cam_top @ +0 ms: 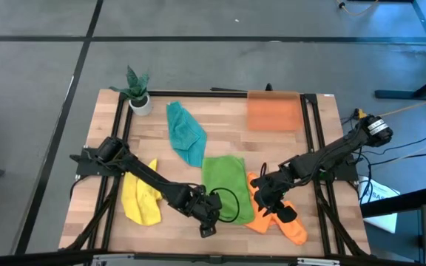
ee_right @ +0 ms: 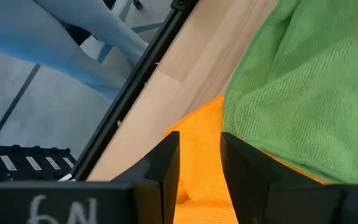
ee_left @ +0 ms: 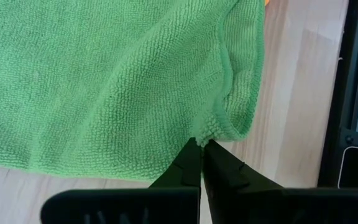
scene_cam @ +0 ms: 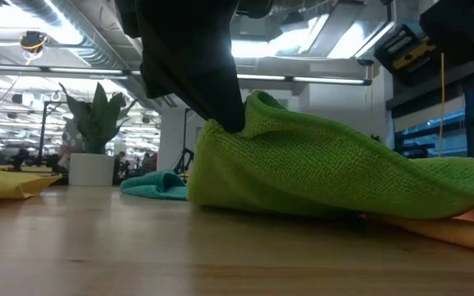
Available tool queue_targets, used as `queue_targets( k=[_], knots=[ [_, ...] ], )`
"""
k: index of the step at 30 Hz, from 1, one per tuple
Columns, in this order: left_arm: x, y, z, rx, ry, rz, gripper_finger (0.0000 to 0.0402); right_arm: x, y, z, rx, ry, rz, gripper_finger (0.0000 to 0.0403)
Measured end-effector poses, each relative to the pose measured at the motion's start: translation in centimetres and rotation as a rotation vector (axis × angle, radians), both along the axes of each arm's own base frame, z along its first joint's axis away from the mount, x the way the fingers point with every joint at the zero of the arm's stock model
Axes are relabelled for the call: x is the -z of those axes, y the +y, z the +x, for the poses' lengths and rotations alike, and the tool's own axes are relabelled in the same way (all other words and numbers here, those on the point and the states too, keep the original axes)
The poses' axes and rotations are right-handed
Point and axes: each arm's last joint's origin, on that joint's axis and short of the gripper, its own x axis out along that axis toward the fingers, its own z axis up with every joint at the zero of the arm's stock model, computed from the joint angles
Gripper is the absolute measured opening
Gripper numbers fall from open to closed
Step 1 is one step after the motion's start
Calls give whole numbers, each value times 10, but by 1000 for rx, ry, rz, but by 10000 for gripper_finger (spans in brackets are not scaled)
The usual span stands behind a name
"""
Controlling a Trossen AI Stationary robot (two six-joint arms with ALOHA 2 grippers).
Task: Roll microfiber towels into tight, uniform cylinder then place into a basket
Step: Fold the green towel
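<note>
Green towel corner pinched in clenched left jaws, apparently to start rolling; right jaws parted over orange towel.

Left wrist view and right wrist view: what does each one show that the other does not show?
Only the left wrist view shows the left gripper shut on a corner of the green towel. Only the right wrist view shows the right gripper with its fingers apart over the orange towel. Both show the green towel and the wooden table.
</note>
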Motion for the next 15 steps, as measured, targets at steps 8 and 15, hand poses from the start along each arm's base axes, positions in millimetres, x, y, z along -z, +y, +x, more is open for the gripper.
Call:
queue_targets(
  k=[8, 15],
  knots=[
    [0, 0, 0, -2, 0, -1, 0, 0, 0, 0, 2, -9, -6, 174],
    [0, 0, 0, -2, 0, -1, 0, 12, 9, 6, -37, -140, -196, 195]
  ],
)
